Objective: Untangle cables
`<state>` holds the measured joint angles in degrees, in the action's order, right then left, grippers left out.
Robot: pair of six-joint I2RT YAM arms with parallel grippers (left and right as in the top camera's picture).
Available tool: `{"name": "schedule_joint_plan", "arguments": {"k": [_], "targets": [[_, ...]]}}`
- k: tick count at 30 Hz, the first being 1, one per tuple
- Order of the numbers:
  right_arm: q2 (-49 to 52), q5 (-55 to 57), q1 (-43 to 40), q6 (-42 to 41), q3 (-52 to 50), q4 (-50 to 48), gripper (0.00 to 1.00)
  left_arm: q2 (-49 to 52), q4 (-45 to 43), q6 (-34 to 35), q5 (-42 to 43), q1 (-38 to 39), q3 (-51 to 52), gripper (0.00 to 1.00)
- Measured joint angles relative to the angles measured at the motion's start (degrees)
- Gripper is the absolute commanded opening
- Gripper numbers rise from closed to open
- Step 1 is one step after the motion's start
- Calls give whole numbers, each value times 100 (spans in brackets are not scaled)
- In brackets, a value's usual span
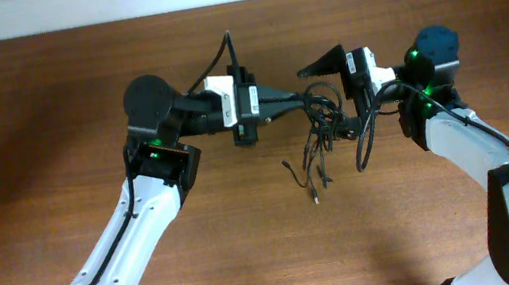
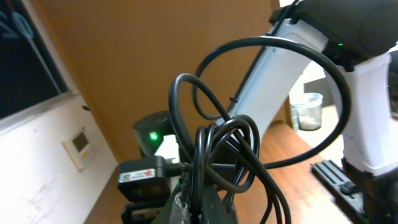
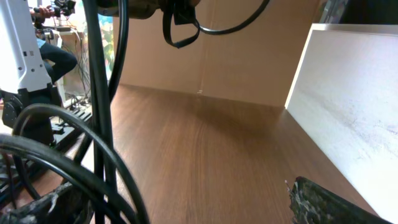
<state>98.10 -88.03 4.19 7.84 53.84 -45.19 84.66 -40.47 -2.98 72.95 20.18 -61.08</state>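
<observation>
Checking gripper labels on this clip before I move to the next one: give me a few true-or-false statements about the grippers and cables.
1. The left gripper is shut on the cables. True.
2. The right gripper is also shut. False: its jaws stand wide open.
3. The cables lie separated in straight lines. False: they form one tangled bunch with loose ends trailing out.
4. The right gripper is close to the tangle. True.
</observation>
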Motion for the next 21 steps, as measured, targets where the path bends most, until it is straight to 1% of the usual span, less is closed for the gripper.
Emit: {"name": "schedule_joint_plan", "arguments": {"k": [5, 9, 12, 13, 15, 16, 19, 21], "targets": [[0, 2, 0, 4, 0, 87, 99, 0, -76, 70, -345, 0, 0, 0], [0, 2, 0, 11, 0, 87, 98, 0, 210, 85, -514, 0, 0, 0], [0, 2, 0, 9, 0, 15, 94, 0, 496, 90, -750, 76, 0, 0], [0, 4, 0, 11, 0, -26, 89, 0, 555, 90, -826, 149, 0, 0], [0, 0, 0, 24, 0, -46, 76, 0, 605, 90, -898, 256, 0, 0], [0, 0, 0, 20, 0, -46, 72, 0, 660, 90, -927, 341, 0, 0], [0, -15, 0, 15, 0, -42, 62, 0, 798, 92, -1023, 369, 0, 0], [0, -17, 0, 28, 0, -42, 62, 0, 927, 103, -1217, 348, 0, 0]]}}
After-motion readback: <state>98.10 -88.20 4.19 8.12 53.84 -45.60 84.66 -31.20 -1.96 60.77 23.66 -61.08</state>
